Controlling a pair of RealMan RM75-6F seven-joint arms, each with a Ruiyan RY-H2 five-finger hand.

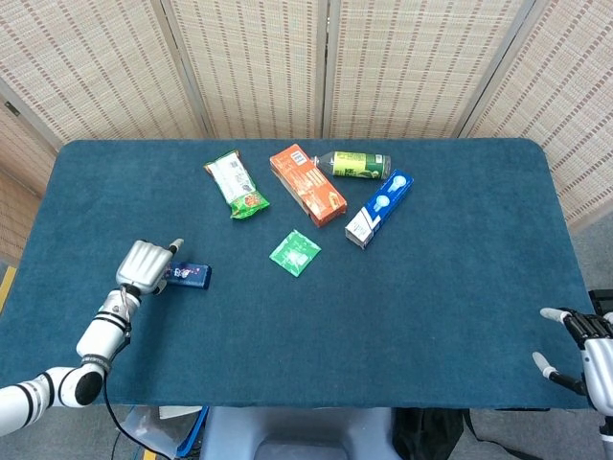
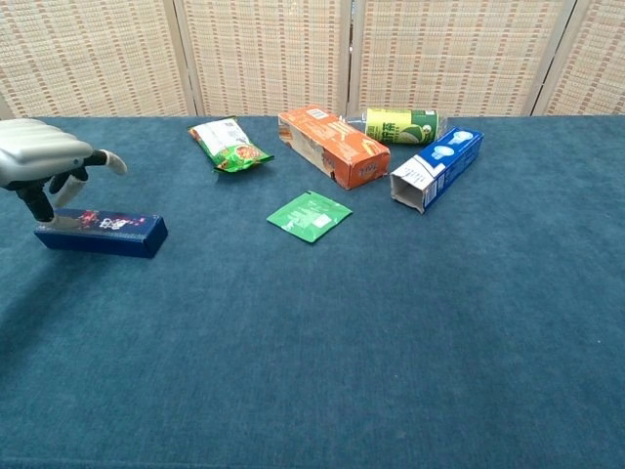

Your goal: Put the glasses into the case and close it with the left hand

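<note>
The dark blue glasses case (image 1: 189, 277) (image 2: 105, 233) lies closed on the blue table at the left. No glasses show in either view. My left hand (image 1: 144, 266) (image 2: 41, 166) is over the case's left end, its fingers curled down and touching that end, the index finger sticking out to the right above the lid. My right hand (image 1: 578, 351) hangs off the table's near right corner with its fingers spread and nothing in it; the chest view does not show it.
Behind the middle of the table lie a green snack bag (image 1: 237, 185), an orange box (image 1: 307, 184), a green bottle (image 1: 357, 164) and a blue-and-white box (image 1: 379, 208). A small green sachet (image 1: 295, 253) lies in front of them.
</note>
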